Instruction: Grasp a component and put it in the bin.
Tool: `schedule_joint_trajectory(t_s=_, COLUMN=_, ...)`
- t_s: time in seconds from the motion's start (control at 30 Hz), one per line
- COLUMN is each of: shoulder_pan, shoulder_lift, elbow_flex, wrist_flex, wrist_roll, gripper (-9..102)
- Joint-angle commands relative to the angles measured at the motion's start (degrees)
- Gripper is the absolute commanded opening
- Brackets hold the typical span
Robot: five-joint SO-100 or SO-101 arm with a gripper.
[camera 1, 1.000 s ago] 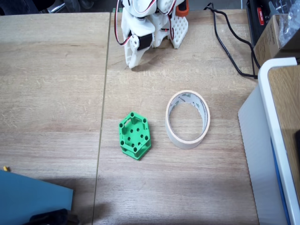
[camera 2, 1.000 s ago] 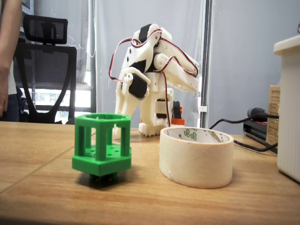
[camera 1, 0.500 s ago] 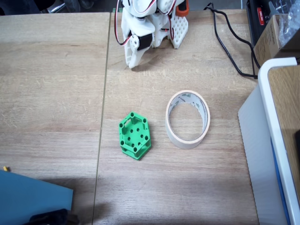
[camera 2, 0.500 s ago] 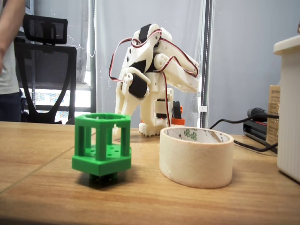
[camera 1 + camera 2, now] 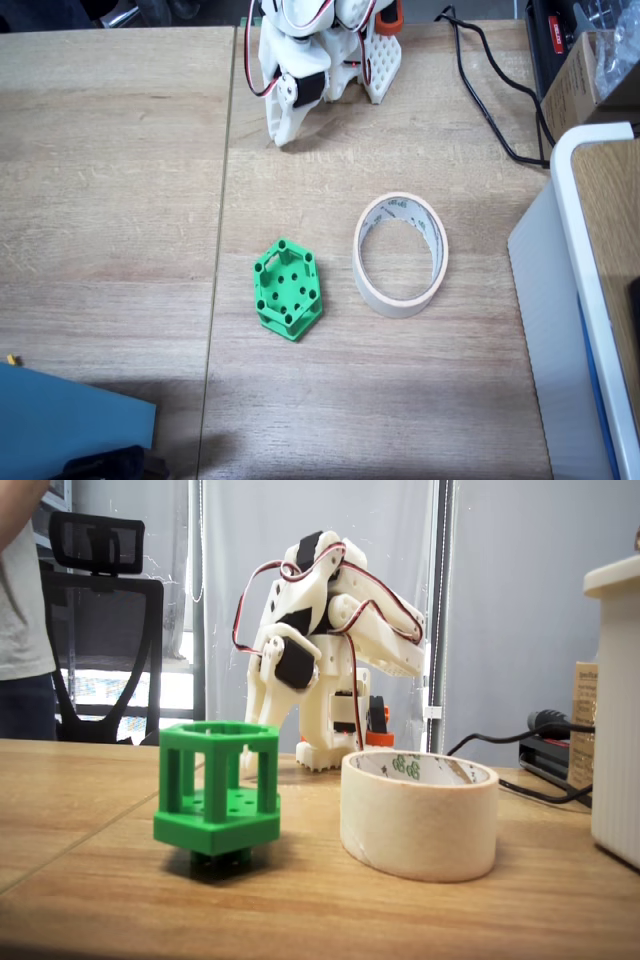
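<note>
The green hexagonal component (image 5: 288, 290) stands on the wooden table, just left of the bin, a cream tape roll (image 5: 401, 254), with a narrow gap between them. The side fixed view shows the component (image 5: 217, 790) upright with its open frame sides and the bin (image 5: 419, 814) to its right. The white arm is folded at the far edge of the table. Its gripper (image 5: 284, 136) points down at the table, well behind the component, with the jaws together and nothing in them. Behind the component, the gripper (image 5: 248, 758) shows low down.
A large white-edged box (image 5: 580, 300) fills the right side. Black cables (image 5: 490, 90) run along the back right by a cardboard box (image 5: 585, 70). A blue sheet (image 5: 60, 420) lies at the front left corner. A person (image 5: 20, 610) and an office chair (image 5: 105, 630) are behind the table.
The arm, the component and the bin have not moved. The person at the left of the side view has shifted position.
</note>
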Motion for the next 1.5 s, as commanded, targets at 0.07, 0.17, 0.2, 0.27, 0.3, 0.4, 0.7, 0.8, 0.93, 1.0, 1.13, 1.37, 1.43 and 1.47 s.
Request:
schedule_joint_trajectory(t_s=0.07, shoulder_pan=-0.3, shoulder_lift=0.1, elbow_flex=0.2, wrist_flex=2.7, wrist_roll=-0.2, gripper=0)
schedule_joint_trajectory(t_s=0.17, shoulder_pan=-0.3, shoulder_lift=0.1, elbow_flex=-1.0, wrist_flex=2.7, wrist_roll=-0.3, gripper=0)
schedule_joint_trajectory(t_s=0.2, shoulder_pan=-0.4, shoulder_lift=0.0, elbow_flex=-1.4, wrist_flex=2.7, wrist_roll=-0.3, gripper=0)
schedule_joint_trajectory(t_s=0.27, shoulder_pan=-0.4, shoulder_lift=0.0, elbow_flex=-3.5, wrist_flex=2.7, wrist_roll=-0.3, gripper=0)
schedule_joint_trajectory(t_s=0.3, shoulder_pan=-0.4, shoulder_lift=0.0, elbow_flex=-5.0, wrist_flex=2.7, wrist_roll=-0.3, gripper=0)
schedule_joint_trajectory(t_s=0.4, shoulder_pan=-0.4, shoulder_lift=-0.1, elbow_flex=-10.7, wrist_flex=2.7, wrist_roll=-0.3, gripper=0)
schedule_joint_trajectory(t_s=0.7, shoulder_pan=-0.4, shoulder_lift=-1.3, elbow_flex=-28.2, wrist_flex=2.8, wrist_roll=-0.4, gripper=0)
schedule_joint_trajectory(t_s=0.8, shoulder_pan=-0.4, shoulder_lift=-6.2, elbow_flex=-33.0, wrist_flex=2.8, wrist_roll=0.1, gripper=0)
schedule_joint_trajectory(t_s=0.93, shoulder_pan=-0.4, shoulder_lift=-15.3, elbow_flex=-40.3, wrist_flex=2.8, wrist_roll=0.3, gripper=0)
schedule_joint_trajectory(t_s=1.0, shoulder_pan=-0.4, shoulder_lift=-20.0, elbow_flex=-44.7, wrist_flex=2.8, wrist_roll=0.4, gripper=0)
schedule_joint_trajectory(t_s=1.13, shoulder_pan=-0.4, shoulder_lift=-30.0, elbow_flex=-53.0, wrist_flex=2.8, wrist_roll=0.4, gripper=0)
schedule_joint_trajectory(t_s=1.37, shoulder_pan=-3.0, shoulder_lift=-47.3, elbow_flex=-64.2, wrist_flex=2.8, wrist_roll=0.5, gripper=0)
schedule_joint_trajectory(t_s=1.43, shoulder_pan=-4.5, shoulder_lift=-51.4, elbow_flex=-67.1, wrist_flex=2.8, wrist_roll=0.6, gripper=0)
schedule_joint_trajectory(t_s=1.47, shoulder_pan=-5.2, shoulder_lift=-53.2, elbow_flex=-68.3, wrist_flex=2.8, wrist_roll=0.6, gripper=0)
